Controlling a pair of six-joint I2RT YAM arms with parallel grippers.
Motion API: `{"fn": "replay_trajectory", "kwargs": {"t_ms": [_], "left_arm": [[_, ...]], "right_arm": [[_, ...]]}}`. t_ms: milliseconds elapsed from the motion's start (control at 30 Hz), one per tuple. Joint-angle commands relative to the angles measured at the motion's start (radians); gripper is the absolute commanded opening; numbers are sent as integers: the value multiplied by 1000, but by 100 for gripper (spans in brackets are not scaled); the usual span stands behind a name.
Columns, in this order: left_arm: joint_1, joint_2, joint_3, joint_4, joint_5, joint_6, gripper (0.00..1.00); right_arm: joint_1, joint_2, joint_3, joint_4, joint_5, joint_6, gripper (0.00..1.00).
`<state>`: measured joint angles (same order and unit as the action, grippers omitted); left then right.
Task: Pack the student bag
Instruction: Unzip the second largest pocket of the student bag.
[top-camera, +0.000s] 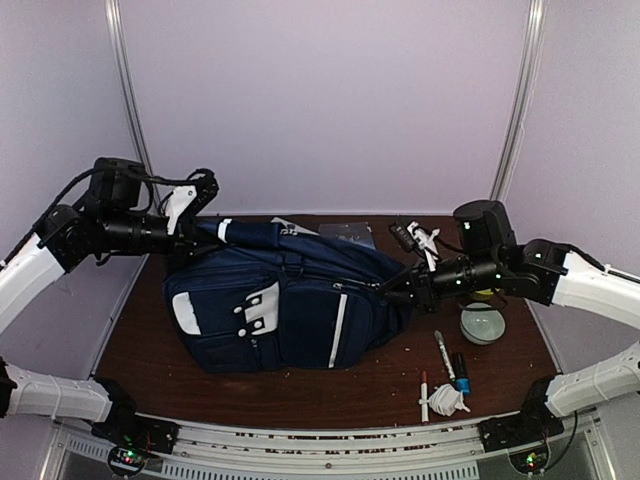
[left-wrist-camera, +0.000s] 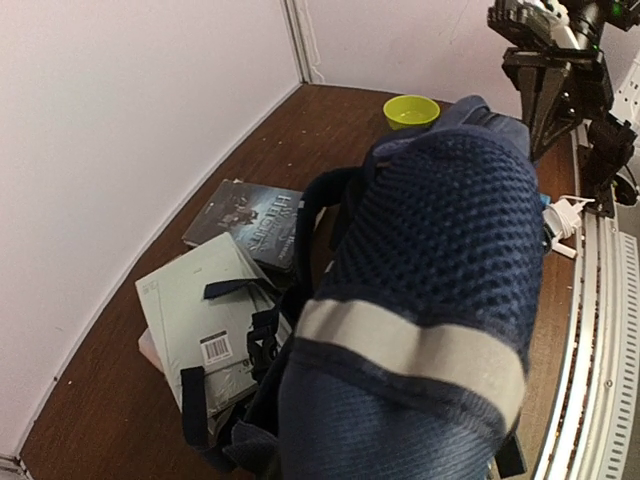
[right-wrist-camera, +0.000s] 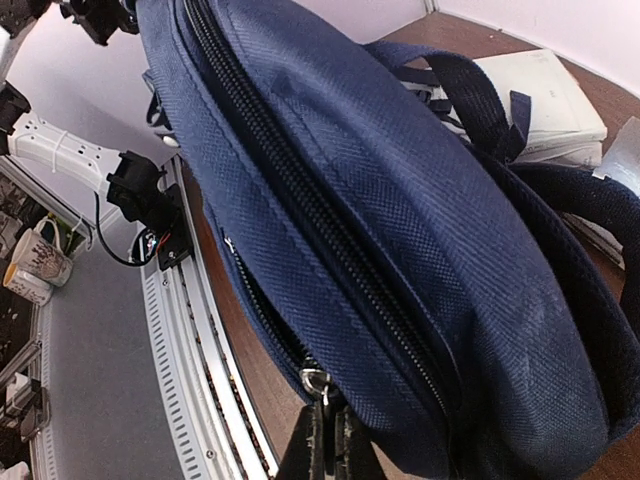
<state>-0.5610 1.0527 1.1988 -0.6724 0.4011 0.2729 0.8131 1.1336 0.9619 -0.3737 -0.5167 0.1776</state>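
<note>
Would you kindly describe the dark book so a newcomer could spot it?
Start at the student bag, the big navy backpack. The book lies flat behind it, by the back wall. Its cover is dark with pale lettering, unlike the pale barcoded packet beside it.

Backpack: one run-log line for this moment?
backpack lying on table | left tool at its mesh strap | right tool shut on zipper pull

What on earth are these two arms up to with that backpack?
They are packing the student bag, which lies on the table. The right pincer pinches a zipper pull at one end; the left pincer is at the other end, its grip hidden. Books and markers are still outside.
</note>
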Motion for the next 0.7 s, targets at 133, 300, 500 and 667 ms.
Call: {"fn": "replay_trajectory", "kwargs": {"t_ms": [133,300,500,667], "left_arm": [[118,41,62,56,9,-90,77],[114,-33,79,159,48,-86,75],[-50,-72,125,206,-25,-29,70],[-289,50,209,37,-101,217,74]], "right_arm": [[62,183,87,60,-12,101,0],[66,228,142,75,-32,106,0],[66,238,147,119,-65,138,0],[66,259,161,129,-85,152,0]]}}
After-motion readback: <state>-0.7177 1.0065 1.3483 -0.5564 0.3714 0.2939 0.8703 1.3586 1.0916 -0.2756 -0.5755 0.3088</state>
